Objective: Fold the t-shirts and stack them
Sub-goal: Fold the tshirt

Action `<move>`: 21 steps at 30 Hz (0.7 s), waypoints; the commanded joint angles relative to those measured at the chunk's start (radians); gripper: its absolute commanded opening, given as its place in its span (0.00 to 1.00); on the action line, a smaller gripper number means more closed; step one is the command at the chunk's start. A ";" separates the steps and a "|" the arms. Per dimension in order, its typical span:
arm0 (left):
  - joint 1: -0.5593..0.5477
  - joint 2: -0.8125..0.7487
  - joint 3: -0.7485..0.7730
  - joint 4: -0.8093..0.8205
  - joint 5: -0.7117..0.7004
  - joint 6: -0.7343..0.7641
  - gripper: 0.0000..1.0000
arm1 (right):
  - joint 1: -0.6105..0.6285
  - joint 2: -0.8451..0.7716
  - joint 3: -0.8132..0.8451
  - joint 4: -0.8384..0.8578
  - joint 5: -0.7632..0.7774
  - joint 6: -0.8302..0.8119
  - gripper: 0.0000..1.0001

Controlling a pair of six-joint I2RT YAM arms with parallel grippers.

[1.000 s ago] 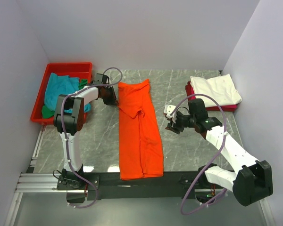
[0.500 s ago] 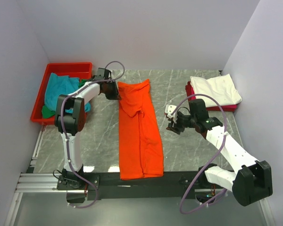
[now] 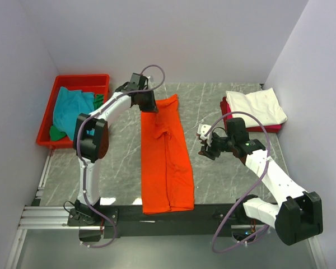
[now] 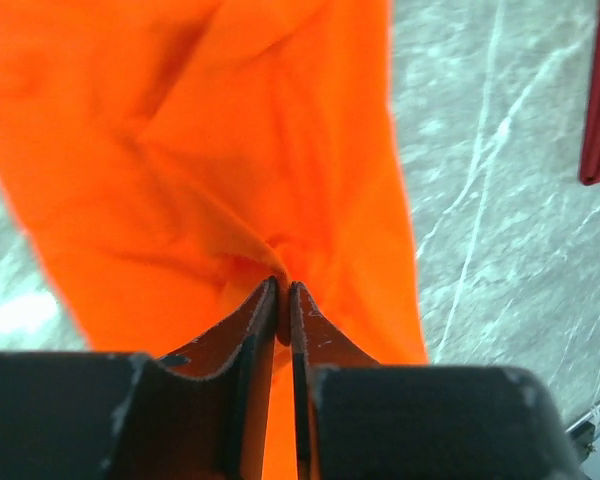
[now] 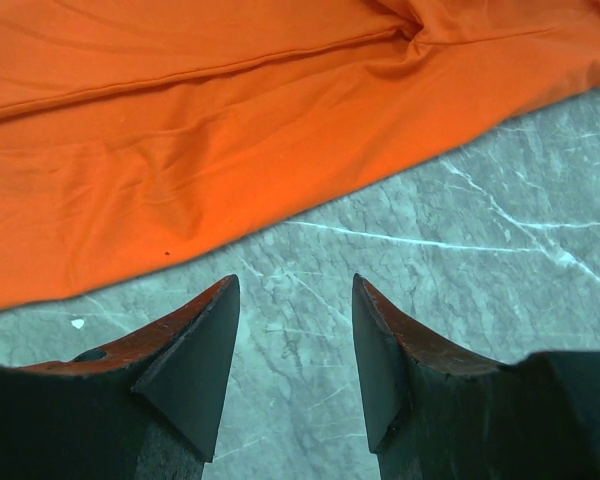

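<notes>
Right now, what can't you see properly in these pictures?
- Top view: the red t-shirt is mostly covered by the white t-shirt.
- Top view: the green t-shirt is mostly under the teal t-shirt in the tray.
- Left wrist view: the orange t-shirt runs past the frame edges; the pinched bit hides between the left fingers.

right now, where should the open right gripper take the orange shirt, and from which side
Probably the right long edge of the orange t-shirt, near its far end, coming in low from the right. It lies as a long strip, that edge faces the open right gripper, and the left gripper pinches the far left part.
</notes>
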State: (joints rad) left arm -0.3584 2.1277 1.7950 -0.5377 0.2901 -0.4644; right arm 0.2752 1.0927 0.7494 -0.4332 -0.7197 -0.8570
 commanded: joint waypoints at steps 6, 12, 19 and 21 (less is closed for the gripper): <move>-0.077 0.166 0.182 -0.053 0.053 0.001 0.42 | -0.013 -0.005 0.001 -0.006 -0.017 -0.005 0.56; -0.079 0.043 0.115 0.033 0.006 0.012 0.49 | -0.019 0.007 0.004 -0.010 -0.018 -0.007 0.56; -0.059 -0.257 -0.179 0.182 -0.097 0.056 0.48 | -0.019 0.052 0.041 -0.047 -0.030 -0.022 0.56; -0.051 -0.336 -0.270 0.186 -0.095 0.076 0.48 | -0.019 0.074 0.063 -0.103 -0.064 -0.063 0.56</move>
State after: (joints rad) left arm -0.4221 1.9182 1.6161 -0.4416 0.2295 -0.4339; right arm 0.2634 1.1412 0.7544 -0.4686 -0.7311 -0.8703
